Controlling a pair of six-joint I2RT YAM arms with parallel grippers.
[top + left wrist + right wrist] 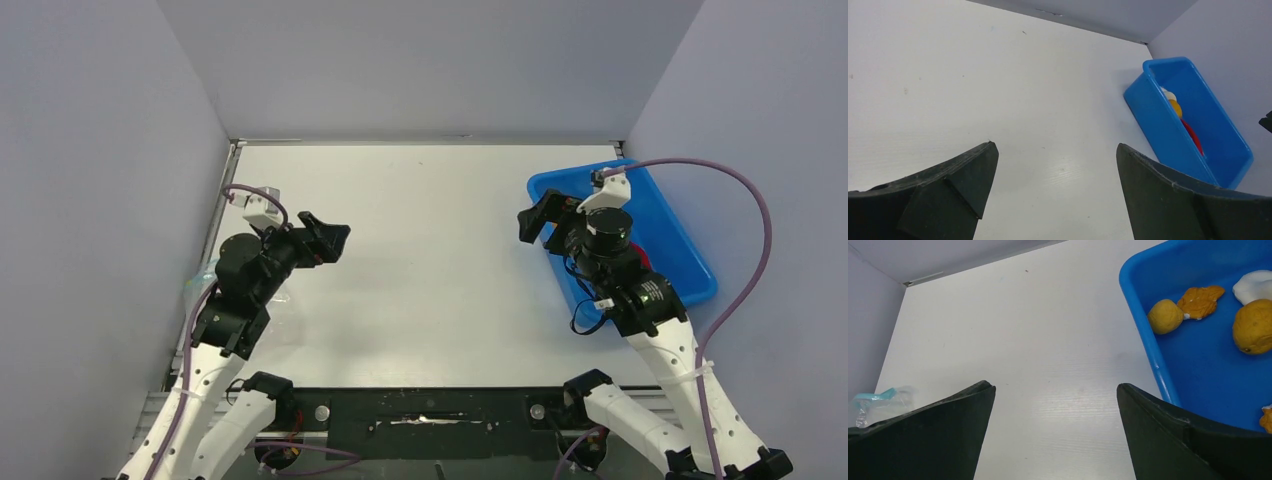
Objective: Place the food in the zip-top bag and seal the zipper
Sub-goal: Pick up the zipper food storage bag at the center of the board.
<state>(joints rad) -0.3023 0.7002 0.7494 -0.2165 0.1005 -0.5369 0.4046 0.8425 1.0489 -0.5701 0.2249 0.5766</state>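
Left fingers [948, 195] and right fingers [948, 430] spread wide, holding nothing. Slim red chili [1193, 136] lies lengthwise along blue plastic tray [1158, 125].

Jaws wide apart; orange fruits [1253, 326] and white lump [1255, 284] lie in blue tray [1208, 375], zip-top bag [885, 401] far left.

White tbl [430, 260], grey walls [430, 60] 3 sides

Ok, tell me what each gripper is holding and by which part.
Nothing is held. The left gripper and right gripper are both open and empty; the food lies in the blue tray.
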